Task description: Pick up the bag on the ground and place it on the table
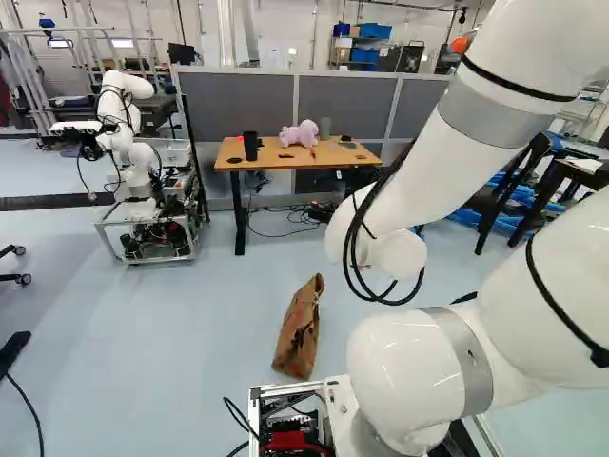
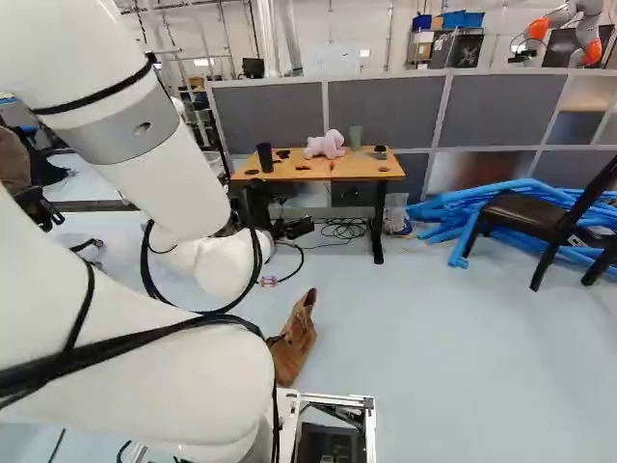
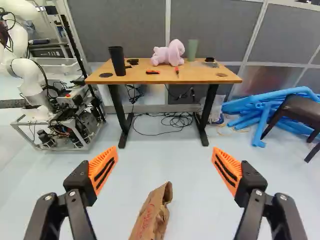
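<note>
Bag (image 3: 150,217) of brown paper, its sides creased and its top crumpled, sits on the smooth floor (image 3: 187,175) below the open gripper (image 3: 165,160) – touching neither finger. Slotted orange pads (image 3: 100,163) stand wide apart, probably to straddle the paper once the gripper tips down – the flat, wood-toned table (image 3: 200,77) stands farther ahead for setting it down.

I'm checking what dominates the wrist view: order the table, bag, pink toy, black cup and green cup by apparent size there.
1. Table
2. Bag, helped by being nearer the camera
3. Pink toy
4. Black cup
5. Green cup
</note>
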Motion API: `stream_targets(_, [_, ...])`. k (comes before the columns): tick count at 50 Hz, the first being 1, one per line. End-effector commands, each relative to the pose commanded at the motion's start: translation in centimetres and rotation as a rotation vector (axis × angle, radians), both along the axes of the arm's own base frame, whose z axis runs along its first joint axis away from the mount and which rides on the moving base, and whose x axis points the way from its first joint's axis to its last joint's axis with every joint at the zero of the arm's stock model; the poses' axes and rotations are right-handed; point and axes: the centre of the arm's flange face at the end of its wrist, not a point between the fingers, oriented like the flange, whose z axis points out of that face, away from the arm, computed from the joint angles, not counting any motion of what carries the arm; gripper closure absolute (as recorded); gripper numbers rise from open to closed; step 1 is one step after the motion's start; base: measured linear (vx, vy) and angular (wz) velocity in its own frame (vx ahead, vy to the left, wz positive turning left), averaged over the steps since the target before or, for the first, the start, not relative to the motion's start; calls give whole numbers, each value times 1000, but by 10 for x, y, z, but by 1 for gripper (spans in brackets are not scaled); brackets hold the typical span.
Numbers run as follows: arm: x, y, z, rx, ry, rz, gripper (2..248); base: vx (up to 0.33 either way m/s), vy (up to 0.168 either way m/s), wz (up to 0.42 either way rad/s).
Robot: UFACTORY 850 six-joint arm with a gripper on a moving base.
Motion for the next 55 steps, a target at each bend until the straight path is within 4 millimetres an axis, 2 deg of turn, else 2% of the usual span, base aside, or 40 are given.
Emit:
stream_targets(36, [16, 6, 0, 0, 33, 20, 3, 20, 13, -2])
stream_targets(55, [31, 9, -15, -2, 117, 30, 3, 0, 0, 0])
